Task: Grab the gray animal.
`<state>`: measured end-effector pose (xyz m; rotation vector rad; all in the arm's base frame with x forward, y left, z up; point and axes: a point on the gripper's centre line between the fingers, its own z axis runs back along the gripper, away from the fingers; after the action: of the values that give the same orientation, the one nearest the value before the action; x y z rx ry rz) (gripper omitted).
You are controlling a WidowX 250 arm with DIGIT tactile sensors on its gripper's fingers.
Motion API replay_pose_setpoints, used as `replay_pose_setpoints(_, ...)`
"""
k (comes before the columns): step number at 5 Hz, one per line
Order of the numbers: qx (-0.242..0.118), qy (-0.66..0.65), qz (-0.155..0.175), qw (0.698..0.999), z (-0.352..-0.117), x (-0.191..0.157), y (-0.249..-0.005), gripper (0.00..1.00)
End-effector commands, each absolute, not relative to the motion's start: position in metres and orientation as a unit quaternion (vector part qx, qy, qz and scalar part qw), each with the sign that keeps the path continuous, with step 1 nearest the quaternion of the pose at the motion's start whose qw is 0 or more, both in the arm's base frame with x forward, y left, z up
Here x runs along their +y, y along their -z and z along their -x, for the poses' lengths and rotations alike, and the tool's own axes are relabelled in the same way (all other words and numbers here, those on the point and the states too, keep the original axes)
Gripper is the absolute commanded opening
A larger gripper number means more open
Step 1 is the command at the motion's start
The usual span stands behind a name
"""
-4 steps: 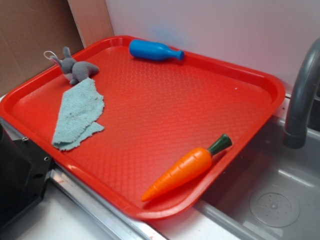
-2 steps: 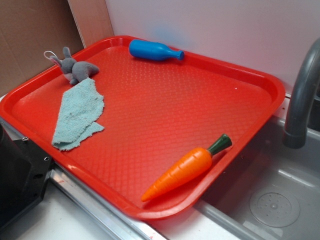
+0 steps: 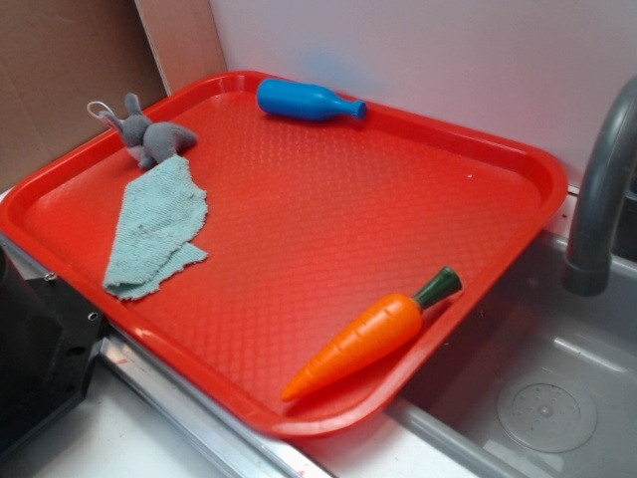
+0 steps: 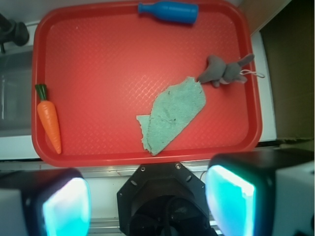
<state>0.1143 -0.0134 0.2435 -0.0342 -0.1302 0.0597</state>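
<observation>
My tool (image 4: pixel 147 201) is seen only in the wrist view: two fingers (image 4: pixel 231 196) w/ glowing teal pads at the bottom corners, set wide apart, nothing between them. It hangs above the near edge of the tray (image 4: pixel 251 98), over the bench strip (image 4: pixel 98 169), well apart from everything on it. Exterior view has no tool in it at all, just a dark block at its lower left.

The gray animal (image 4: pixel 224 71) (image 3: pixel 149 134) lies on its side in one corner of the red tray, ears toward the rim, thin white string loop (image 4: pixel 256 74) reaching over and past the rim. Its body end touches the tip of the light blue-green cloth (image 4: pixel 172 113) (image 3: pixel 157 224), which spreads flat toward mid-tray and the near rim.

Blue bottle (image 4: pixel 170 11) (image 3: pixel 307 102) lies flat along the far rim in the wrist view, near the bunny's corner but apart from it. Orange carrot (image 4: pixel 48 118) (image 3: pixel 373 334) w/ green top lies along the opposite side rim, well apart from bunny.

Tray centre is bare red floor btw cloth, bottle and carrot. Rim is raised all round; bunny sits close to it on two sides.

Exterior view shows a white wall behind, brown board (image 3: pixel 70 80) beside the bunny's corner, a gray faucet (image 3: pixel 602 189) and sink basin (image 3: pixel 537 388) w/ drain past the carrot side. Wrist view shows only part of the faucet and sink there
</observation>
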Motion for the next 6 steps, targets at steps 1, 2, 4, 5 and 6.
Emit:
replay_pose_setpoints(1, -0.086, 0.051, 0.031, 0.995, -0.099, -0.028, -0.252, 1.0)
replay_pose_setpoints(2, -0.081, 0.058, 0.006, 0.995, -0.095, -0.039, -0.249, 1.0)
replay_pose_setpoints(4, -0.049, 0.047, 0.026, 0.997, -0.166, -0.024, -0.225, 1.0)
replay_pose_setpoints(5, -0.052, 0.061, 0.019, 0.997, -0.188, -0.017, -0.214, 1.0)
replay_pose_setpoints(6, -0.065, 0.114, 0.009, 0.991, -0.189, -0.013, -0.211, 1.0)
